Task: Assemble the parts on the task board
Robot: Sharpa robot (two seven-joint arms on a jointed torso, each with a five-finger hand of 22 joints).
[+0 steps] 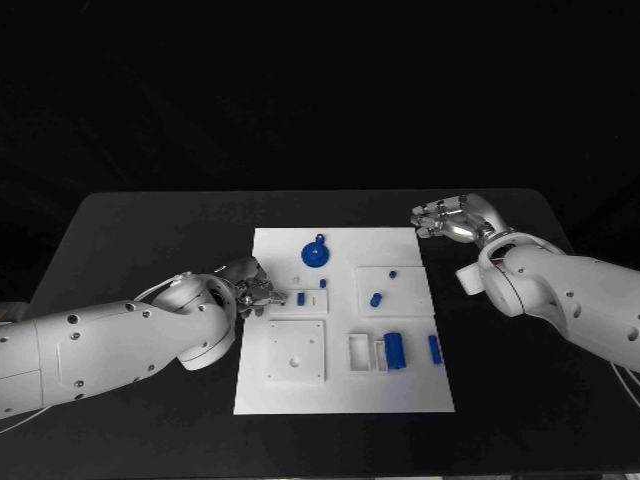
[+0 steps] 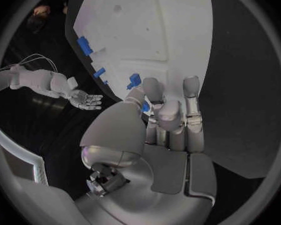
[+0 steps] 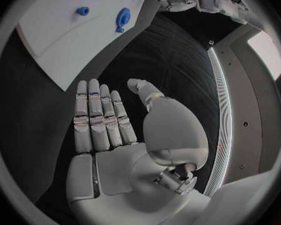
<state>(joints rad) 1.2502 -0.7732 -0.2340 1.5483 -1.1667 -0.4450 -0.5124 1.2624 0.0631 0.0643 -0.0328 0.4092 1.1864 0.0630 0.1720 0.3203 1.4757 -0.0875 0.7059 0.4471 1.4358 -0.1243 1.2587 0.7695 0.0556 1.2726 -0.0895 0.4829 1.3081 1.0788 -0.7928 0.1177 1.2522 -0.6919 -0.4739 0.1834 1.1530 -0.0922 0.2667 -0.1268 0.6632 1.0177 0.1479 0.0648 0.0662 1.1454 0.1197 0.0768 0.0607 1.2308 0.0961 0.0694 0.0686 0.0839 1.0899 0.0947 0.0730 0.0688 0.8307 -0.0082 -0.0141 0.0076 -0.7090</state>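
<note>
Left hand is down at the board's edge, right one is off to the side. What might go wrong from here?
1. The left hand has its fingers on the task board at its left edge, near a small blue part; a careless close might knock that part or shift the board.
2. The right hand hovers open off the board's far right corner, so it cannot steady the board.
3. The blue disc lies loose nearby and may roll.

Parts (image 1: 392, 350) lie on the task board (image 1: 407, 395), mid-table (image 1: 147, 230).

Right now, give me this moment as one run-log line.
left robot hand: fingers at task board left edge, grasp unclear | right robot hand: open, off board over table | blue wheel part: on board
</note>
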